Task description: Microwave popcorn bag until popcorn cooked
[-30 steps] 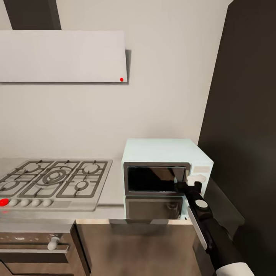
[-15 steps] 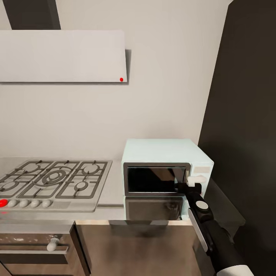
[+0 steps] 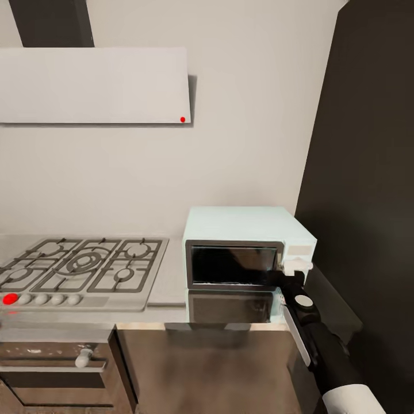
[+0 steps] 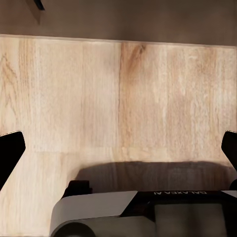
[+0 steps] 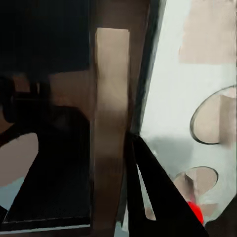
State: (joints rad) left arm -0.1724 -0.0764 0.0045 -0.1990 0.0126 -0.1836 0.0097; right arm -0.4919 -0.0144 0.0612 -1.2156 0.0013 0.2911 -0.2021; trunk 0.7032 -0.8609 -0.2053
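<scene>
The pale blue microwave (image 3: 241,227) stands on the grey countertop (image 3: 171,270) against the wall, and its dark glass door (image 3: 230,264) looks closed. My right gripper (image 3: 282,278) is at the door's right edge, just below the white knobs (image 3: 296,265). In the right wrist view its black fingers (image 5: 158,192) stand close together with the door's edge strip (image 5: 111,98) to the left of them, next to the knob panel (image 5: 217,116) and the red signal light (image 5: 196,213). My left gripper (image 4: 118,148) hangs open over the wood floor (image 4: 118,84). The popcorn bag is out of view.
A silver gas hob (image 3: 80,264) lies left of the microwave under a white hood (image 3: 92,86). A tall dark cabinet (image 3: 362,172) walls off the right side. Below the hob is a dark oven front (image 3: 52,374) with a knob (image 3: 85,357).
The whole view has shifted and the microwave looks slightly farther, so the camera has moved back. My right gripper stays at the door's right edge, a little higher in the picture.
</scene>
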